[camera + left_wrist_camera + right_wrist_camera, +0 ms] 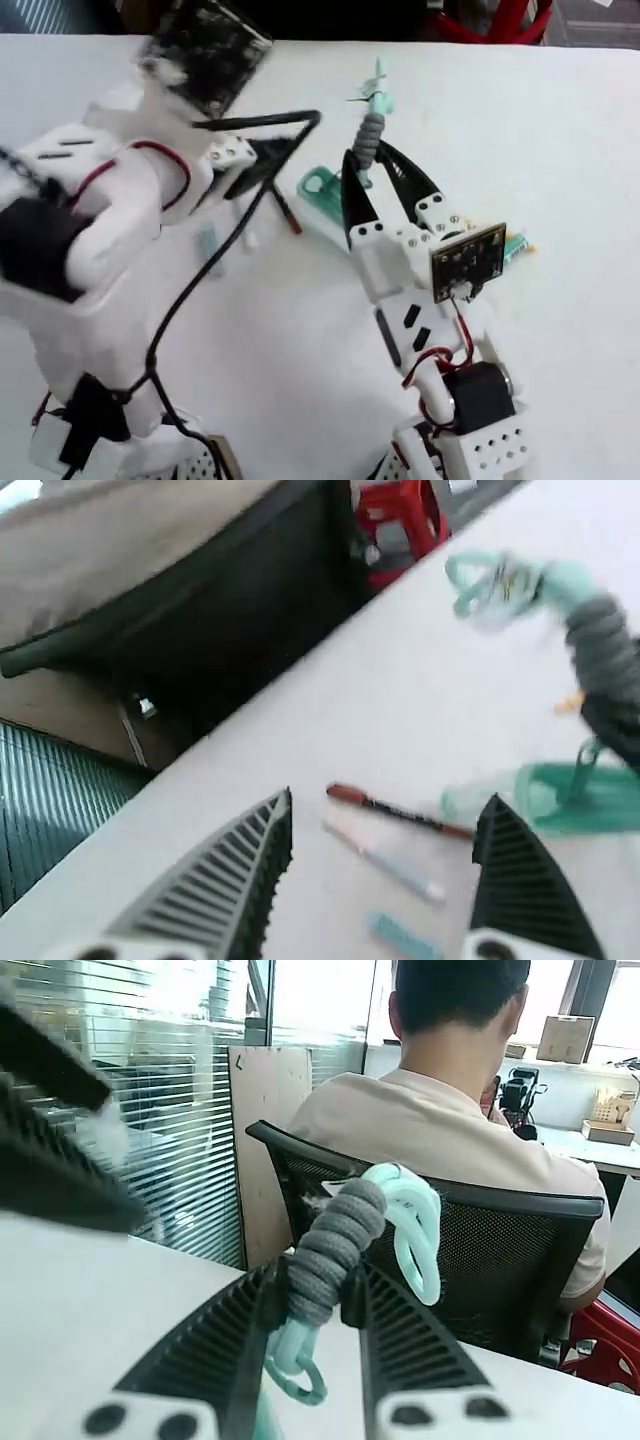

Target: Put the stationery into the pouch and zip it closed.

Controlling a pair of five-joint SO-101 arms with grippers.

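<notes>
Pouch (318, 187) lies flat mid-counter (560, 130), partly under the right arm, and none of the stationery is in it yet. The right claw (373, 158) is clenched on the pouch's grey strap (370, 132) and holds it up off the counter, with mint loops (377, 95) sticking out past the jaws. My reading is that this grip anchors one end of the pouch, so it cannot slide while the other arm loads it. In the right wrist view the strap (325, 1250) runs between the two jaws, squeezed from both sides, and the loops (412, 1225) hang free beside it.

The left claw (380, 880) is released, with its jaws spread wide and tilted down over the loose items. These are a red pen (400, 815), a pale pen (385, 860) just beside it, and a small blue block (400, 935) nearer the claw. They lie apart from the pouch (565, 800), on the side toward the left arm — probably why that arm does the picking. The spread jaws above the pens suggest a grasp being lined up, and nothing is touched yet.

I cannot tell whether the zip is open. The pens are thin and flat on the counter, so the jaws will likely need to come down square across one — or it may roll away.
</notes>
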